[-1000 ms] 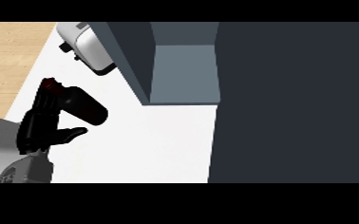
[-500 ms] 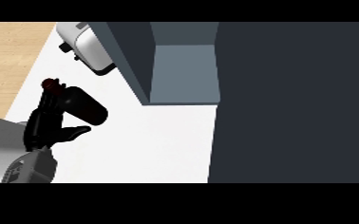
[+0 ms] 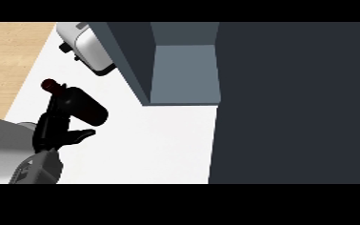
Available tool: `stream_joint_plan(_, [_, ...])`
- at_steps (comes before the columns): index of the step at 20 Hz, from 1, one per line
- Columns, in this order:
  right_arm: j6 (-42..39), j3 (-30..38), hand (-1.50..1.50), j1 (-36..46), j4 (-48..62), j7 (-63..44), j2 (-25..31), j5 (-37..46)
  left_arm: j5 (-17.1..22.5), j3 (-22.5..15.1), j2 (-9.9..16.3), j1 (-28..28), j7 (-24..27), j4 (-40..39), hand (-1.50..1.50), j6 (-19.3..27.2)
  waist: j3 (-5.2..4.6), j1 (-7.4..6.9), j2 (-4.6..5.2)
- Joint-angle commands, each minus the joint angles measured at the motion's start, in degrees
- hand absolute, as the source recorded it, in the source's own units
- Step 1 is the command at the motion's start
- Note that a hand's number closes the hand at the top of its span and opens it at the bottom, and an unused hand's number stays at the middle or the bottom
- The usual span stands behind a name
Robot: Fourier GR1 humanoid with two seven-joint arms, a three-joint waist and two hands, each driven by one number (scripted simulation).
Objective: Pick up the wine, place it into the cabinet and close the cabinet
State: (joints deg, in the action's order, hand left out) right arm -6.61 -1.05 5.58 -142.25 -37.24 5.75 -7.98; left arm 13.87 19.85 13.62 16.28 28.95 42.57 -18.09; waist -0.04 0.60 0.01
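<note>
The wine bottle (image 3: 79, 106) is dark with a red cap and rests on the white counter at the left, cap pointing up-left. My left hand (image 3: 51, 129) is open beside it, thumb sticking out to the right. The cabinet (image 3: 183, 74) stands open right of the bottle, its grey inside showing and nothing in it. Its dark door (image 3: 288, 100) fills the right of the view. My right hand does not show.
A white and grey appliance (image 3: 90, 52) sits at the back left, close to the cabinet's side wall (image 3: 134, 57). The white counter (image 3: 155, 143) stretches between my hand and the door. Wooden floor (image 3: 21, 57) shows beyond the counter's left edge.
The bottle has not moved, but my left hand has shifted right, toward it; the forearm has slid a little lower and to the right while the hand stays open.
</note>
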Motion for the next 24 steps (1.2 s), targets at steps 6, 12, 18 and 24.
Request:
stream_joint_plan(6, [-1.1, -0.2, -1.50, -6.0, -10.0, -1.8, -0.3, -5.6, 0.5, 0.5, 1.3, 4.2, 3.1, -7.2, -1.50, -1.3, 0.03, 0.12, -0.05])
stream_joint_plan(12, [1.4, -1.9, -1.50, 2.0, -5.5, -5.0, -1.1, -3.8, 1.6, 1.7, 3.1, 11.8, 4.9, -16.4, 1.50, -6.1, -0.09, 0.62, 0.23])
stream_joint_plan(18, [0.6, -2.3, -1.50, -2.3, -6.4, -2.1, -2.1, -2.7, -3.9, -3.2, 0.6, 10.2, 12.2, -17.6, 1.50, -6.4, -0.03, 0.51, 0.15])
stream_joint_plan(24, [0.0, -0.3, -1.50, -0.9, -6.1, -3.7, -1.1, -4.4, -10.7, -7.1, 0.0, 8.8, 20.9, -16.1, 1.50, 2.6, -0.02, 0.47, 0.10])
